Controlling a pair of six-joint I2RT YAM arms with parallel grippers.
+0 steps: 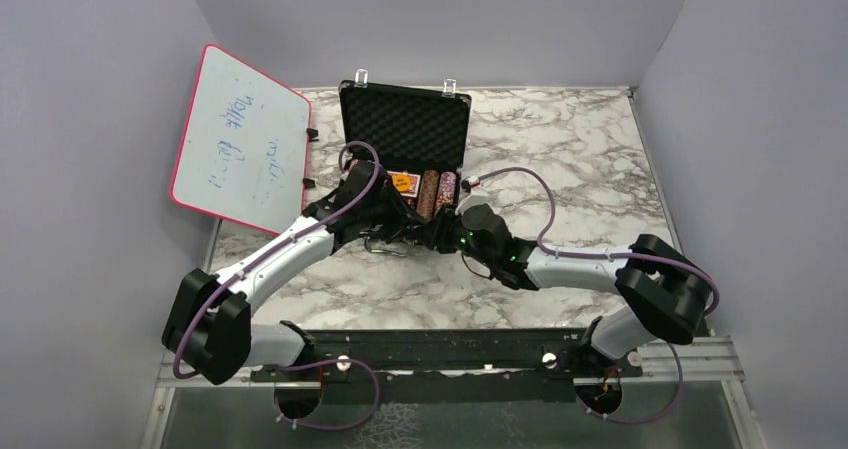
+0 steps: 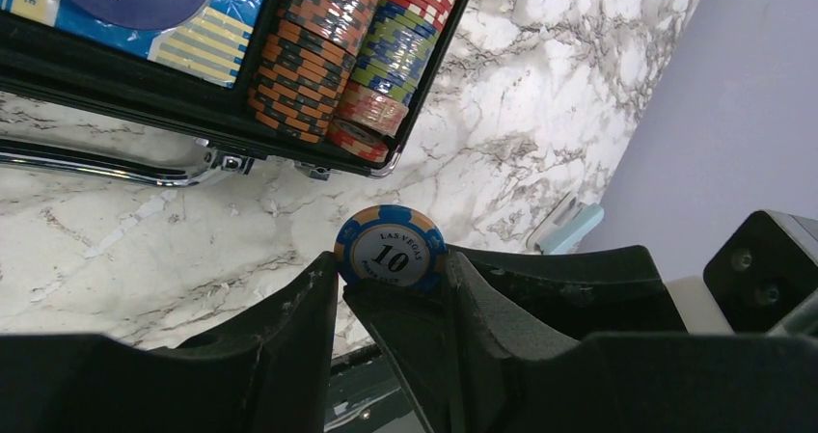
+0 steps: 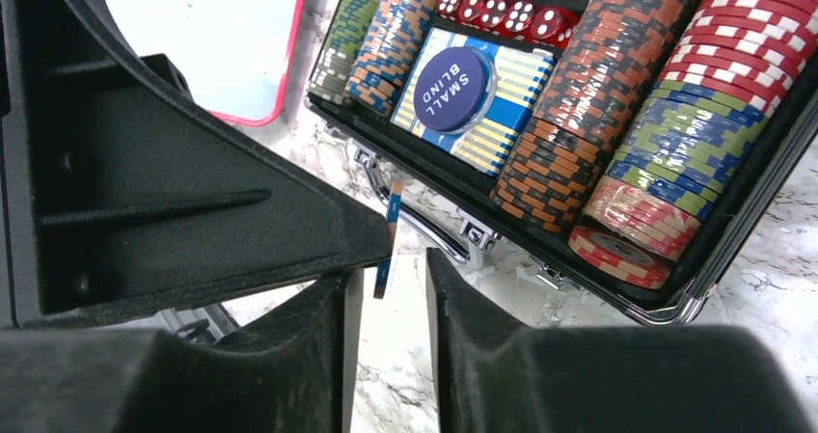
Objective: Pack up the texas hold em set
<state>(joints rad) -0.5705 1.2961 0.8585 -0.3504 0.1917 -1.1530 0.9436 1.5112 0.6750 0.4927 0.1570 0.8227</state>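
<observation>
The black briefcase (image 1: pixel 405 119) lies open at the back centre, lid up. Its tray holds rows of striped chips (image 3: pixel 598 115), a blue card deck (image 3: pixel 502 129) with a blue "small blind" button (image 3: pixel 455 88) on it, and red dice (image 3: pixel 502 13). My left gripper (image 2: pixel 391 259) is shut on a blue and orange "10" chip (image 2: pixel 391 250), gripping its rim just in front of the case. My right gripper (image 3: pixel 386 269) is open, one finger on either side of the chip's faces, seen edge-on (image 3: pixel 389 240). In the top view both grippers, left (image 1: pixel 395 231) and right (image 1: pixel 440 234), meet at the case's front edge.
The pink-framed whiteboard (image 1: pixel 240 144) leans against the left wall, beside the case. The case's chrome handle (image 2: pixel 96 158) and latches stick out from its front edge, just beyond the grippers. Grey walls enclose the marble table (image 1: pixel 580 159) on three sides.
</observation>
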